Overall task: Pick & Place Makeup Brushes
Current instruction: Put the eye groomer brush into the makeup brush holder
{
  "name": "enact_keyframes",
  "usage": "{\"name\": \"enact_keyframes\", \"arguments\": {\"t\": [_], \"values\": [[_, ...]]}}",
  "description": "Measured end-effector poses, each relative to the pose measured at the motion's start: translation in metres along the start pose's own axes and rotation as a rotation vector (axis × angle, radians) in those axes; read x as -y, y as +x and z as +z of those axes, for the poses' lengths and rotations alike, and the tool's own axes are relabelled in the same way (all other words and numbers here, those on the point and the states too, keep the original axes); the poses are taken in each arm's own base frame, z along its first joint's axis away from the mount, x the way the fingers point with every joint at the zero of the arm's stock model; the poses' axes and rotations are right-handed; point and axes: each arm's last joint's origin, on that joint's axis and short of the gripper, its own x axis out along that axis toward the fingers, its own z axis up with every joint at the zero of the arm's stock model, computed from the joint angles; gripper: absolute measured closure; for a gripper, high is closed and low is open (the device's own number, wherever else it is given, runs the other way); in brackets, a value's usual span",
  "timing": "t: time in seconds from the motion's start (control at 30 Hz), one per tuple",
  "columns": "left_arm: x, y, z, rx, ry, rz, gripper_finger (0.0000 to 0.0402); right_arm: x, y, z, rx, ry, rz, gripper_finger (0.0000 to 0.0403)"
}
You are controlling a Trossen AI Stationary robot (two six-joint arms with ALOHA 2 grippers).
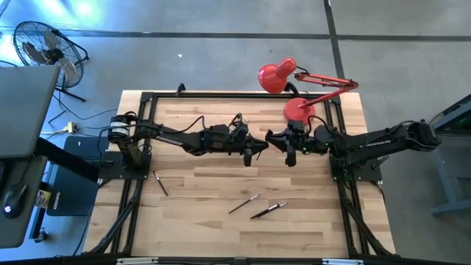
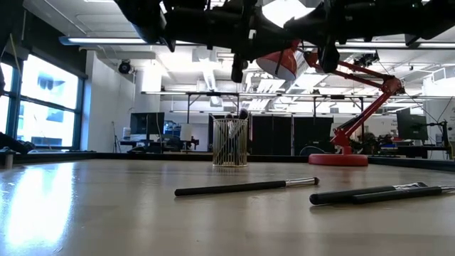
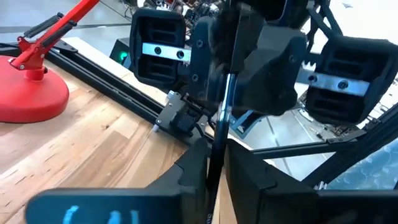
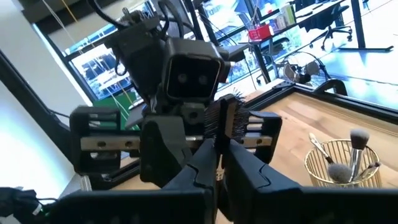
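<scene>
Both grippers meet above the middle of the table, the left gripper (image 1: 250,153) facing the right gripper (image 1: 289,153). One makeup brush with a dark handle and a silver ferrule (image 3: 225,93) spans the gap between them, and the right gripper is shut on it while the left gripper is opening. Its dark bristle head (image 4: 227,118) stands just past my right fingers. Four more brushes lie flat on the wood: one near the left side (image 1: 160,182) and three toward the near edge (image 1: 243,204) (image 1: 267,210). A gold mesh cup (image 2: 229,142) stands upright on the table with several brushes standing in it. My left gripper (image 3: 214,155) is opening around the brush's dark handle (image 3: 216,146) between its two fingers, coming level from the table's left. The brush runs along the fingers and out toward the other gripper, lifted clear of the table. My right gripper (image 4: 219,155) pinches the same brush just below its bristle head (image 4: 222,140), coming level from the table's right. The head sticks out past the fingertips; the fingers hide the exact place of contact.
A red desk lamp (image 1: 294,88) stands on its round base (image 2: 338,158) at the far right of the table. The black frame (image 1: 221,94) runs along the table's edges. The mesh cup (image 4: 342,165) stands beyond the grippers. Bare wood lies between the loose brushes.
</scene>
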Motion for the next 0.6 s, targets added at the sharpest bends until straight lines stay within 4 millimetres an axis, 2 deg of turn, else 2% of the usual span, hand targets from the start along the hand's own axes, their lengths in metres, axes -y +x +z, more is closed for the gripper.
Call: {"name": "enact_keyframes", "arguments": {"t": [0.23, 0.4, 0.6], "values": [[0.000, 0.000, 0.000, -0.003, 0.001, 0.002, 0.0327, 0.000, 0.000, -0.001, -0.010, -0.002, -0.001, 0.0391], [-0.007, -0.001, -0.004, -0.082, 0.064, 0.040, 0.0326, 0.000, 0.000, -0.001, -0.011, -0.015, -0.002, 0.0393], [-0.016, -0.010, 0.007, -0.176, 0.075, 0.040, 0.0325, 0.001, 0.000, -0.002, -0.015, -0.019, -0.015, 0.0391]]}}
